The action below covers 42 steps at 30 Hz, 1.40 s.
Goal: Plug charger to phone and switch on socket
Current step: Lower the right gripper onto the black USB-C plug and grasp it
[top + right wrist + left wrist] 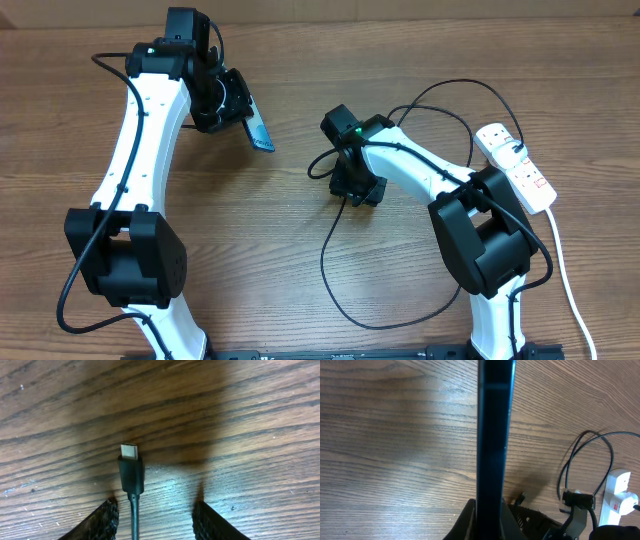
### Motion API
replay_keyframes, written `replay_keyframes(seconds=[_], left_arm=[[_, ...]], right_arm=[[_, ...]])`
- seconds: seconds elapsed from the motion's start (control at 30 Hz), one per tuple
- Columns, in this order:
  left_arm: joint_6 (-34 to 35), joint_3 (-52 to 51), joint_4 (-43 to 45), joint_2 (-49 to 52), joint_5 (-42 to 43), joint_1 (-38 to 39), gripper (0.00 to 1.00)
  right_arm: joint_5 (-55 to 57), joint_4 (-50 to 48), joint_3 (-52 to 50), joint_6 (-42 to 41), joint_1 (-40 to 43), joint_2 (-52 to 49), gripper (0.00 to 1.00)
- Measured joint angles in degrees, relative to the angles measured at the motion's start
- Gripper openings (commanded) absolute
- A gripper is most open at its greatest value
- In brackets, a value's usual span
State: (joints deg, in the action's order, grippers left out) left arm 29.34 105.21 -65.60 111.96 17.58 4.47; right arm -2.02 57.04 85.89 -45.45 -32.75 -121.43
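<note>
Table (300, 60): brown wood-grain surface, matte, with fine dark streaks.
Charger (323, 262): a thin black cable is laid in a wide loose loop on the wood nearest the arm bases; further loops are seen arching beyond the right arm towards the socket.
Connector tip (131, 472): a short, rounded black moulded plug with a flat silver metal end is seen lying flat on the table, silver end pointing away from the wrist.
Right gripper (156, 517): lowered to the tabletop, its jaws are parted to a middling width around the connector tip; the ribbed black fingers (102, 520) are kept apart from the plug on both sides, with nothing gripped.
Socket (517, 168): an elongated white plastic power strip with small red switches (616, 506) is placed at the right edge, well apart from the phone; a thick white cord (565, 270) is run from it down that side.
Left gripper (238, 108): clamped on the phone, raised above the table.
Phone (258, 130): a slim, black-edged slab is held tilted just left of centre, its pale blue face just visible from overhead; edge-on, it is shown as a dark glossy strip.
</note>
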Motion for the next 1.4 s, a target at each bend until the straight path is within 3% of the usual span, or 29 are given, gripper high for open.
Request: replay_keyframes(seconds=[0.47,0.97,1.4], left_arm=[[0.00,0.00,0.00,0.00,0.00,0.00,0.04],[0.00,0.00,0.00,0.00,0.00,0.00,0.04],[0.00,0.00,0.00,0.00,0.00,0.00,0.04]], right_arm=[[-0.63,-1.75,0.11,-0.20,0.07,-0.04,0.33],[-1.57,-2.47,0.28,-0.83,0.09,-0.20,0.26],[-1.33,-1.90,0.81,-2.32,0.09,-0.59,0.26]])
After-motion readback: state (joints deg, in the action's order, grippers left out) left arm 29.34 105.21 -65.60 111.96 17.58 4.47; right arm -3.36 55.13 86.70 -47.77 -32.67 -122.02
